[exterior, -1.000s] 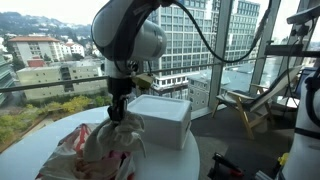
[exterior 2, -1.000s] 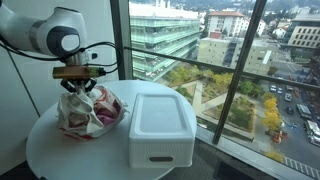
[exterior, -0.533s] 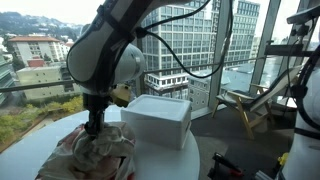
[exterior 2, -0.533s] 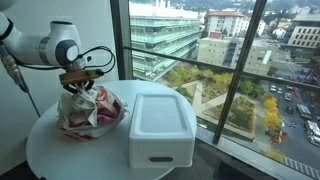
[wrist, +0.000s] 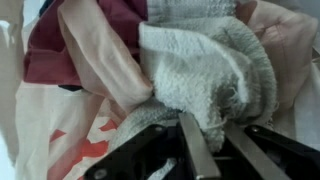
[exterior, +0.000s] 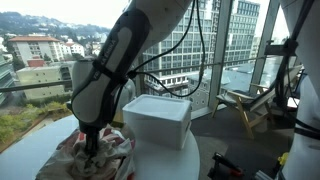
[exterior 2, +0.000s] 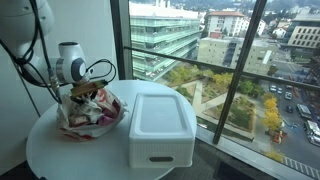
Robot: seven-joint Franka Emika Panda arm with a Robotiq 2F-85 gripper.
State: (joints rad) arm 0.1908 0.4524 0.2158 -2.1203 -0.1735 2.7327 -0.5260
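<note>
A heap of cloths point(exterior: 100, 158) in white, pink and dark red lies on the round white table point(exterior: 30, 150); it shows in both exterior views, and the heap point(exterior 2: 95, 115) sits left of a white box. My gripper point(wrist: 206, 124) is down in the heap, shut on a fold of a grey-white terry towel point(wrist: 205, 60). The fold bulges out between the two fingers point(wrist: 192, 145). Seen from outside, the gripper point(exterior 2: 84, 96) sits on top of the heap, and the arm hides the gripper point(exterior: 90, 148) partly. A pink cloth point(wrist: 95, 60) lies beside the towel.
A white lidded plastic box point(exterior 2: 160, 125) stands on the table right next to the heap, and the box point(exterior: 158, 120) is close to the arm. Floor-to-ceiling windows point(exterior 2: 230, 70) run behind the table. A chair point(exterior: 245, 105) stands on the floor beyond.
The arm has swung over the heap and bent lower, away from the white box. The gripper has stayed shut on the cloth, and the heap has shifted slightly.
</note>
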